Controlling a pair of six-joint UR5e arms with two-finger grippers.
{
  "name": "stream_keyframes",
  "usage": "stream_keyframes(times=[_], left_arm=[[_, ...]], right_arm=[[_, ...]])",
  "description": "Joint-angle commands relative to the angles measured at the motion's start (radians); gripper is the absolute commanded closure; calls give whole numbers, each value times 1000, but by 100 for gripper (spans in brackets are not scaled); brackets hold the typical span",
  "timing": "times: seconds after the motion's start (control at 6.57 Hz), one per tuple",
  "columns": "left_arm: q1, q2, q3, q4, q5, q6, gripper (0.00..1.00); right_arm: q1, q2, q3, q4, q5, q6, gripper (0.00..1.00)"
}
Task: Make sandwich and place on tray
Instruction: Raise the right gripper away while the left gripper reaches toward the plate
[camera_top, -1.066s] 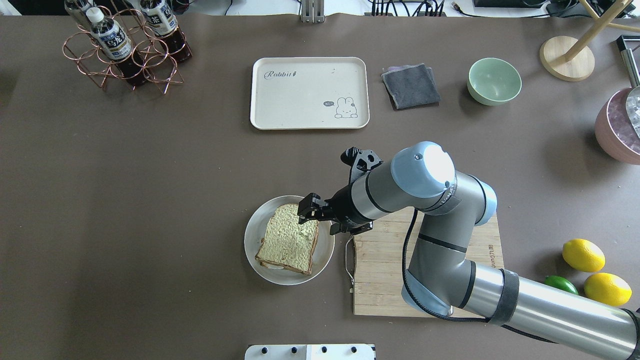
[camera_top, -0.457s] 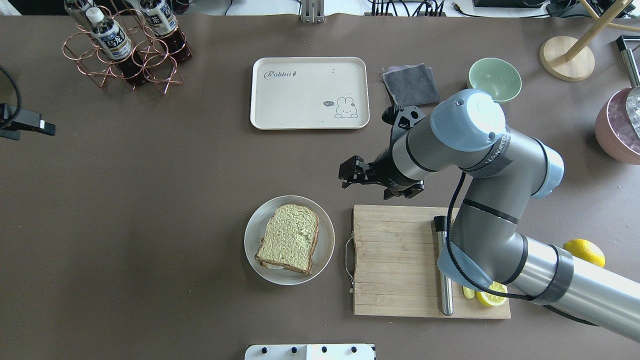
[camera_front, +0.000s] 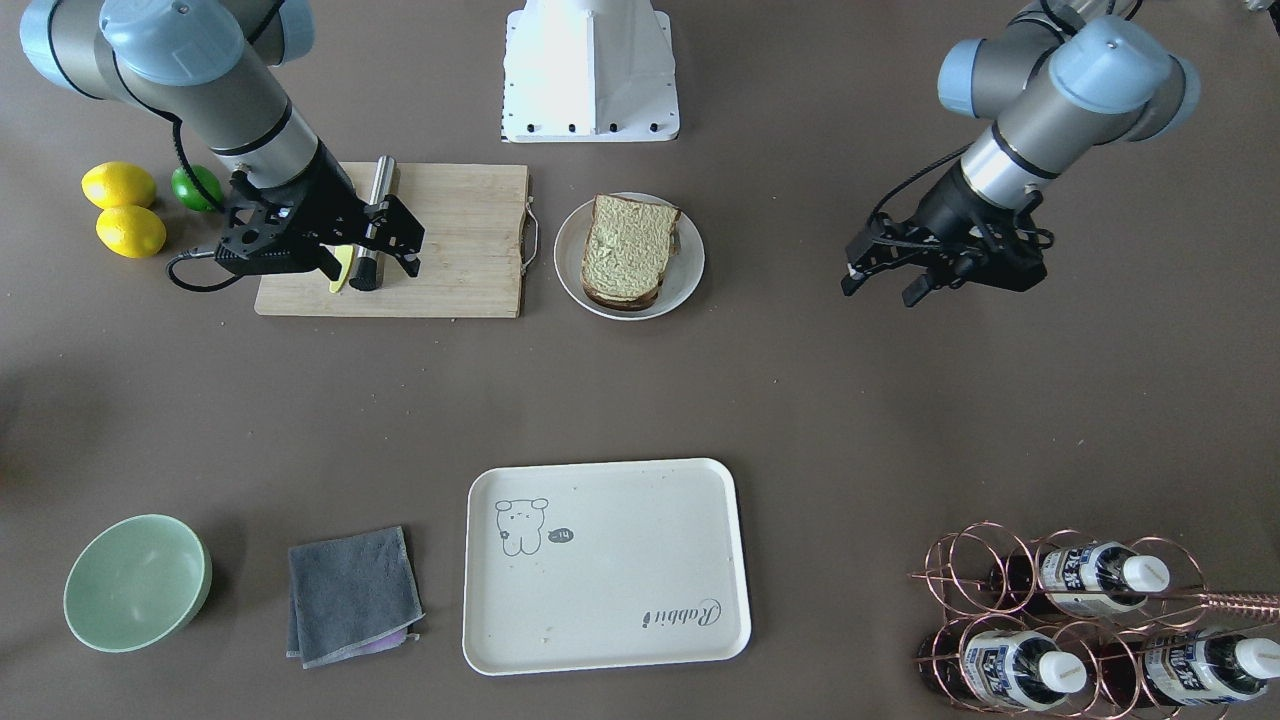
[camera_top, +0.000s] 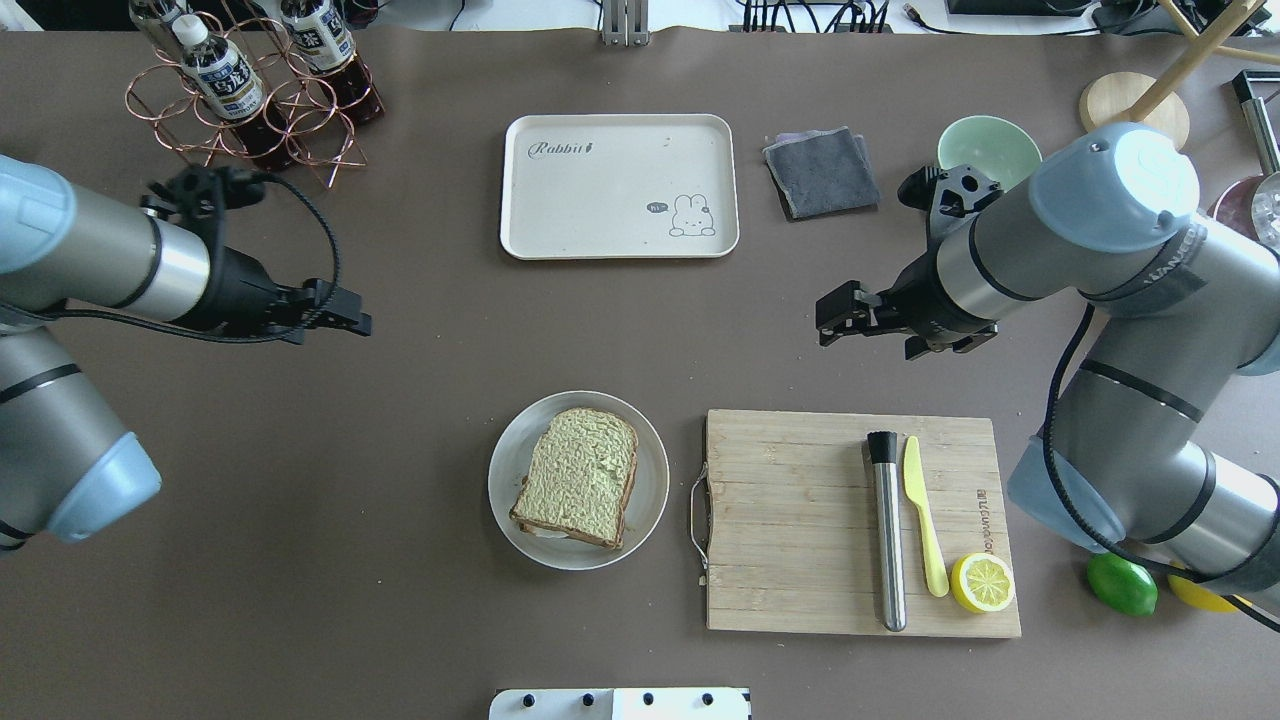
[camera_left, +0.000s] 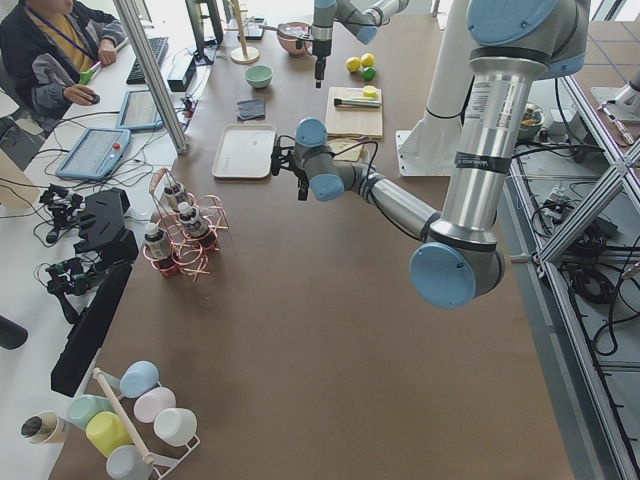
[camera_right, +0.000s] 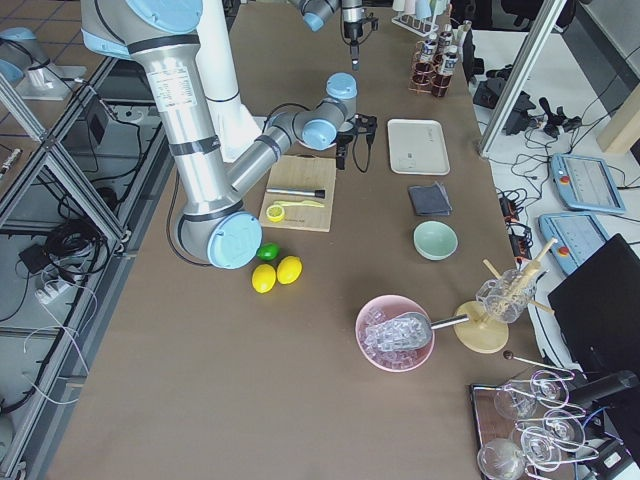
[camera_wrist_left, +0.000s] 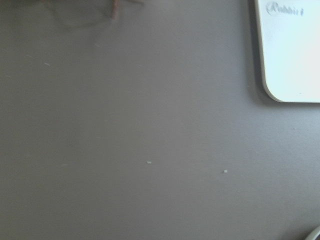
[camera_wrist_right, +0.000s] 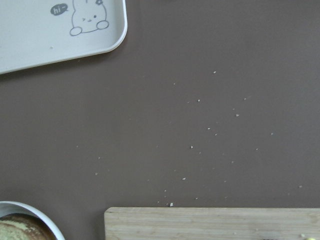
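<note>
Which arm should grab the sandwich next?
Probably left: the left tool hovers with only bare table between it and the sandwich, while the cutting board crowds the right side.

Bright, even overhead light fills the room; shadows on the brown table (camera_top: 400, 600) are soft and short. Glare whitens the right arm's joint cap (camera_top: 1150, 170) (the fixed views are sharp). The left wrist view is hazy, its tray (camera_wrist_left: 295, 55) corner washed pale.

The near, large grey-and-blue left arm (camera_left: 400, 205) stretches over the brown table (camera_left: 300, 350), its black left gripper (camera_left: 278, 162) just beside the cream-white rounded rectangular tray (camera_left: 243, 152), the copper wire bottle rack (camera_left: 185, 235) standing nearer the camera.
</note>
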Motion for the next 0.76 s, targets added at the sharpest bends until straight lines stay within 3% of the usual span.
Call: stream_keyframes(times=[0.0,0.46,0.61], left_arm=[[194,-170,-1,165,156,-42,21],[305,-165,13,153,255,-38,42],[305,-157,18,141,255,-32,44]], right_arm=[[121,-88,-4,-3,75,-189,0],[161,-139,-5,-3,77,-288,0],[161,-139,-8,-3,77,-288,0]])
